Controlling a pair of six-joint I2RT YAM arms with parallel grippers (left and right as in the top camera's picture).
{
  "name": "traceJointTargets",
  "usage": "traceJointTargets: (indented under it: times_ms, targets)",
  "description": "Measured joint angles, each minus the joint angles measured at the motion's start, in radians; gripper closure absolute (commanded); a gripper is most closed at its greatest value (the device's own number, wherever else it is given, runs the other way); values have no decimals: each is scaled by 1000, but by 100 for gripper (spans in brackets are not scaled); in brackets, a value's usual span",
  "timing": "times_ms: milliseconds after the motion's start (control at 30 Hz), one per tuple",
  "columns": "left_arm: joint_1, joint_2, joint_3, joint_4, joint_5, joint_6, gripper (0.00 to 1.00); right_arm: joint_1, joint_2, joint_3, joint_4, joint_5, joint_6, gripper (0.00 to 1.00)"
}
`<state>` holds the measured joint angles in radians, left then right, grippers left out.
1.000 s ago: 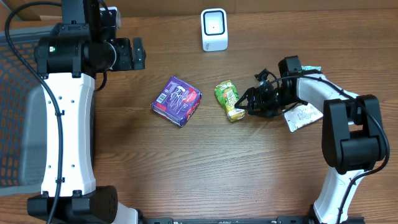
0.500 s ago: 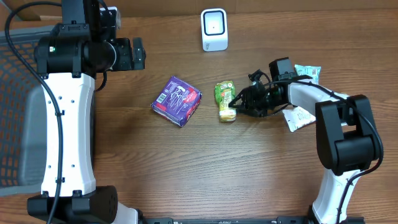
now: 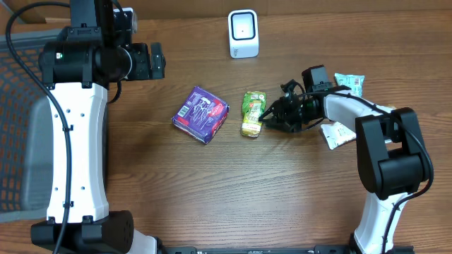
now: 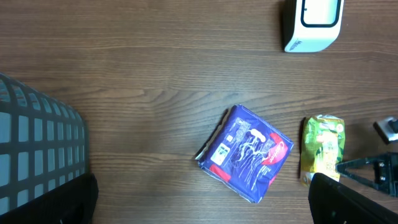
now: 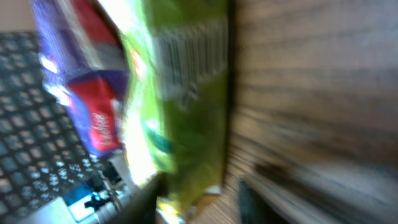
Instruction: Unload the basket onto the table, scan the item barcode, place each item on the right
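My right gripper [image 3: 267, 117] meets the pouch's [image 3: 251, 113] three o'clock edge; I can't tell its grip. Left gripper [image 3: 158, 61] gapes wide, empty.

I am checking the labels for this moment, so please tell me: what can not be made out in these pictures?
Right wrist view: motion blur; the barcode on the green pouch is unreadable.
Overhead: whether the right claw grips the pouch; its tips are small and dark.
Left wrist view: the scanner is cut off by the top edge.
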<state>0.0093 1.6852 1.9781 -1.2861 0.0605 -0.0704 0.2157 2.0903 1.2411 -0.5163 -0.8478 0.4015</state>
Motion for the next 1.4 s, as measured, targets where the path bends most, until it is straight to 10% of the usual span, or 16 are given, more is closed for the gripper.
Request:
traceJointTargets:
  times_ms: [300, 667, 1033, 1400]
  targets:
    - [0, 0, 0, 0, 0, 0, 0, 109, -23, 3, 31, 80, 236, 22]
    - [0, 0, 0, 0, 0, 0, 0, 251, -35, 18, 106, 313, 531, 90]
    - [0, 0, 0, 0, 0, 0, 1, 249, -71, 81, -149, 399, 389, 94]
    - [0, 0, 0, 0, 0, 0, 0, 297, -78, 241, -756, 1050, 166, 96]
